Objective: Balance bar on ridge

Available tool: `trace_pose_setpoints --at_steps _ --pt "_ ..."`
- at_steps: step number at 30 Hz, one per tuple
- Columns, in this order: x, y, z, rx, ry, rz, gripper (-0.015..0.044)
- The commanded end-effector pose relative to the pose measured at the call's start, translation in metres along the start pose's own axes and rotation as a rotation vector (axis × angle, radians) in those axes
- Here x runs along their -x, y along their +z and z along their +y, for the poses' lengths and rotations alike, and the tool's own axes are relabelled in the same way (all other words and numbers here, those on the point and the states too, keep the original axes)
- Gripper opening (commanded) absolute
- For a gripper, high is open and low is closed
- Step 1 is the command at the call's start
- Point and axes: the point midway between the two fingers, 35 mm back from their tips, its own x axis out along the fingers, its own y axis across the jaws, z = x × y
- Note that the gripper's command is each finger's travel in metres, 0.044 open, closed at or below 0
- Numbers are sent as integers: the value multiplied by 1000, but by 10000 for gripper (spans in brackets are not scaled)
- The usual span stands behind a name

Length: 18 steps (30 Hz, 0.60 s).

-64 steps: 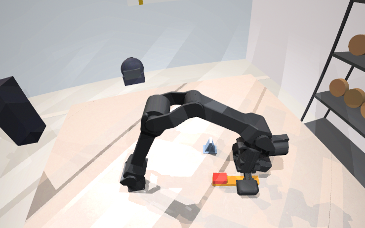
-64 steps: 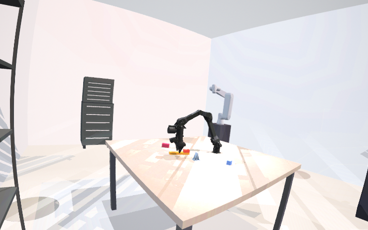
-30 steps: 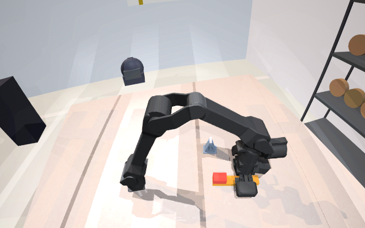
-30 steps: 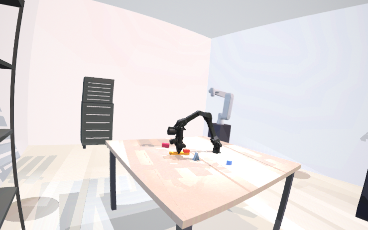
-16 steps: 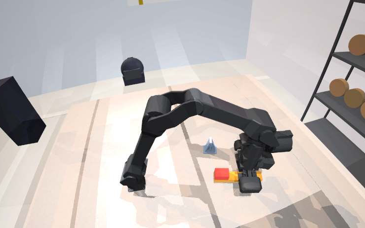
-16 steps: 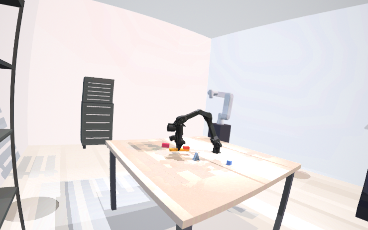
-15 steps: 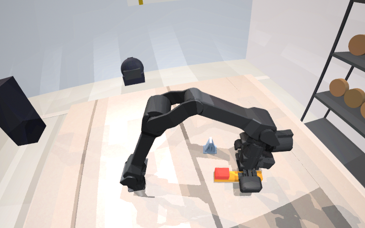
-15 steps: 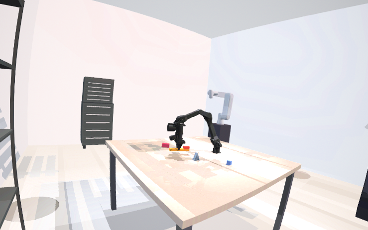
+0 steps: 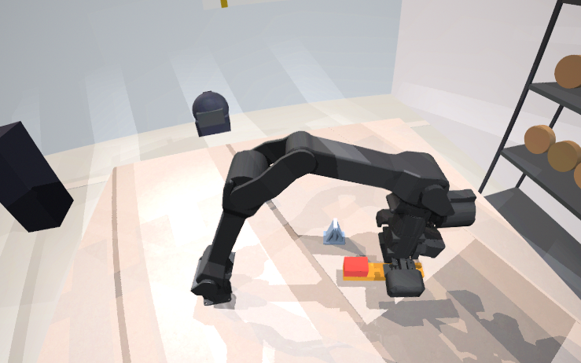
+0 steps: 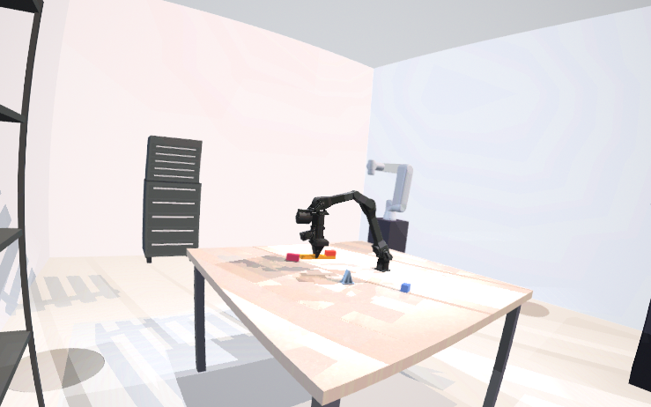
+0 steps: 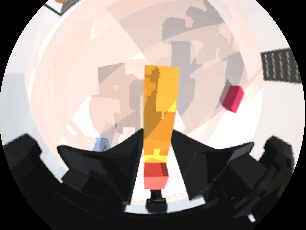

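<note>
My gripper [image 9: 402, 266] [image 10: 317, 255] [image 11: 157, 131] is shut on the orange bar [image 9: 376, 270] [image 10: 326, 256] [image 11: 160, 100], with one finger on each long side. The bar looks roughly level and is held above the table. A red block [image 9: 355, 266] [image 10: 330, 252] [image 11: 155, 176] sits on the bar's end toward the arm's base. The blue-grey ridge [image 9: 333, 237] [image 10: 346, 277] [image 11: 101, 145] stands upright on the table, apart from the bar. The near finger hides part of the bar in the top view.
A crimson block [image 10: 292, 257] [image 11: 233, 99] lies on the table [image 10: 358, 344] beyond the bar in the exterior view. A small blue cube [image 10: 404, 287] lies on the other side of the ridge from the crimson block. A shelf rack [image 9: 568, 105] stands beyond the table's edge.
</note>
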Motion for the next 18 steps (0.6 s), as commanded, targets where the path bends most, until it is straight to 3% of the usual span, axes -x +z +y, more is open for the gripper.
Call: trace_pose_setpoints --at_steps 1,18 --pt "13 0 0 4 -2 -10 0" --pt "41 -8 13 4 -2 -10 0"
